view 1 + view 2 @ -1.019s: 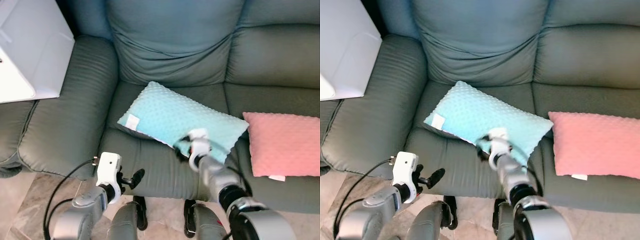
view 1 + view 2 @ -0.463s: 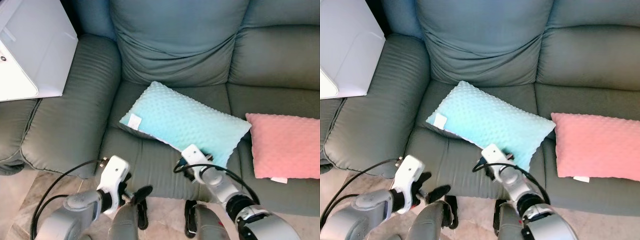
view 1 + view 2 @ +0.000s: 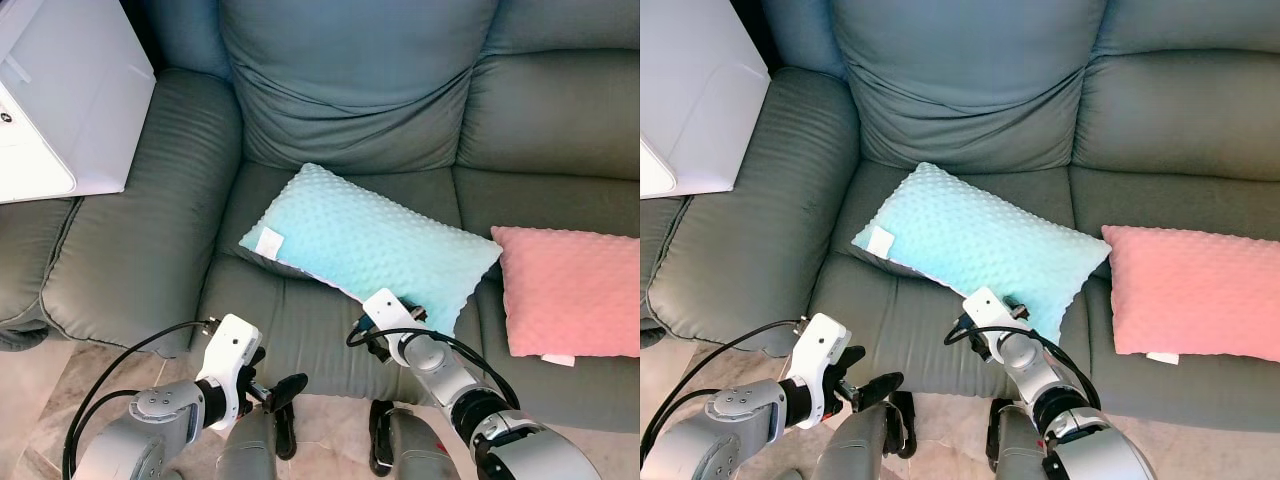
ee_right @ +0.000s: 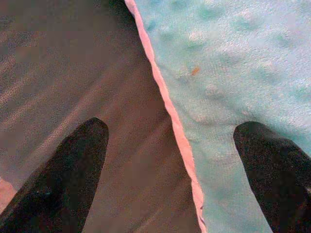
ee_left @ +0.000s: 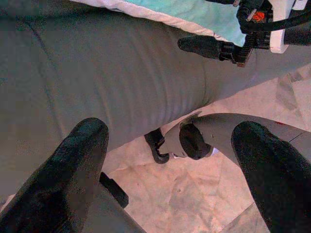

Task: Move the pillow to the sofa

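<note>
Left eye view: the teal pillow (image 3: pixel 370 245) is lying flat on the sofa (image 3: pixel 350 110) seat cushion, tilted diagonally, a pink pillow (image 3: pixel 570 290) just beside it. Placement is looking done; judging from this, only pulling the arms clear is left. The right claw (image 4: pixel 170 160) is hanging spread over the pillow's near seam, gripping nothing. The left claw (image 5: pixel 165 160) is sitting low by the sofa front, also spread and empty. A white tag (image 3: pixel 267 241) is showing on the pillow; no writing is readable.
</note>
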You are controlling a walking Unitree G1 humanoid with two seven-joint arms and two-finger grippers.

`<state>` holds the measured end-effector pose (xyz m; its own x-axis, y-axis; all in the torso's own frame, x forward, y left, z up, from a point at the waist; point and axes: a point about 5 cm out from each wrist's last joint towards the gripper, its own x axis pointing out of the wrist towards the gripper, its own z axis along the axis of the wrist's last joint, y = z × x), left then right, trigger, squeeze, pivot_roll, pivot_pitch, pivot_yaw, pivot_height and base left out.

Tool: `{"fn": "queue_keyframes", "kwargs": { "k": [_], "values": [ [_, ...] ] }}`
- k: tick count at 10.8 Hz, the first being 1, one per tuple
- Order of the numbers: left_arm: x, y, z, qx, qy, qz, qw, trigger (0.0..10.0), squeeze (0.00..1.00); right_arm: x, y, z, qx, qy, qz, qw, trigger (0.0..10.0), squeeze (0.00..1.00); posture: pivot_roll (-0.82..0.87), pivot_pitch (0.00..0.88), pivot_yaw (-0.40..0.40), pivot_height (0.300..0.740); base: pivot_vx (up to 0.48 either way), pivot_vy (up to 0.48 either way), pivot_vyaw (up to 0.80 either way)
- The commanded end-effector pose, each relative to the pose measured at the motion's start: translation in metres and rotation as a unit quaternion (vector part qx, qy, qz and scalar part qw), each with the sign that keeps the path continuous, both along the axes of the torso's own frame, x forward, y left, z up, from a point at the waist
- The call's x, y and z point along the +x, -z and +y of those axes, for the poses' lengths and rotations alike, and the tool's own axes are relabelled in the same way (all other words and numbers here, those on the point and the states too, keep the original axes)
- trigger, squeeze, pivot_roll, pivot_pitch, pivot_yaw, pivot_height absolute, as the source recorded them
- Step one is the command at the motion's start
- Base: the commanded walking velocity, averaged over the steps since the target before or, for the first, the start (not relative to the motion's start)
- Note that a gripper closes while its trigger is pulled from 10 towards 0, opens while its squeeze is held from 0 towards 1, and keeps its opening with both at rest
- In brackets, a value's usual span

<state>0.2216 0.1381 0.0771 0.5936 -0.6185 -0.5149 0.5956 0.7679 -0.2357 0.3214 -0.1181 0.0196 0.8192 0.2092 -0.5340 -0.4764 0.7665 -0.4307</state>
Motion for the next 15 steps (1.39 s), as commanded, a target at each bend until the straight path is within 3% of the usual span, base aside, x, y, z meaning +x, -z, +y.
{"fn": "queue_keyframes", "kwargs": {
  "k": [1,5,6,7,9,12,15],
  "values": [
    [-0.006,0.004,0.001,-0.001,0.004,0.015,1.000,10.0,0.00,-0.008,0.009,0.002,-0.001,-0.005,0.017,1.000,10.0,0.00,0.04,0.359,0.090,0.740,0.000,0.000,0.00],
    [-0.006,0.004,0.001,-0.001,0.004,0.015,1.000,10.0,0.00,-0.008,0.009,0.002,-0.001,-0.005,0.017,1.000,10.0,0.00,0.04,0.359,0.090,0.740,0.000,0.000,0.00],
    [-0.011,0.001,0.005,0.011,0.013,0.017,1.000,10.0,0.00,0.003,-0.008,-0.008,-0.162,-0.058,-0.129,0.977,10.0,0.00,0.05,0.349,0.088,0.740,0.000,0.000,0.00],
    [-0.011,0.001,0.004,0.010,0.014,0.016,1.000,10.0,0.00,0.005,-0.012,-0.010,-0.158,-0.050,-0.145,0.975,10.0,0.00,0.05,0.348,0.088,0.740,0.000,0.000,0.00],
    [-0.012,0.001,0.004,0.011,0.015,0.017,1.000,10.0,0.00,0.006,-0.014,-0.016,-0.147,-0.034,-0.152,0.977,10.0,0.00,0.05,0.343,0.084,0.740,0.000,0.000,0.00],
    [-0.011,0.001,0.003,0.010,0.016,0.016,1.000,10.0,0.00,-0.006,0.004,-0.022,-0.141,-0.014,-0.094,0.985,10.0,0.00,0.05,0.344,0.086,0.740,0.000,0.000,0.00],
    [-0.014,0.001,0.006,0.014,0.012,0.018,1.000,10.0,0.00,-0.022,0.023,-0.042,-0.181,-0.007,-0.047,0.982,10.0,0.00,0.06,0.353,0.094,0.740,0.000,0.000,0.00]
  ]
}}
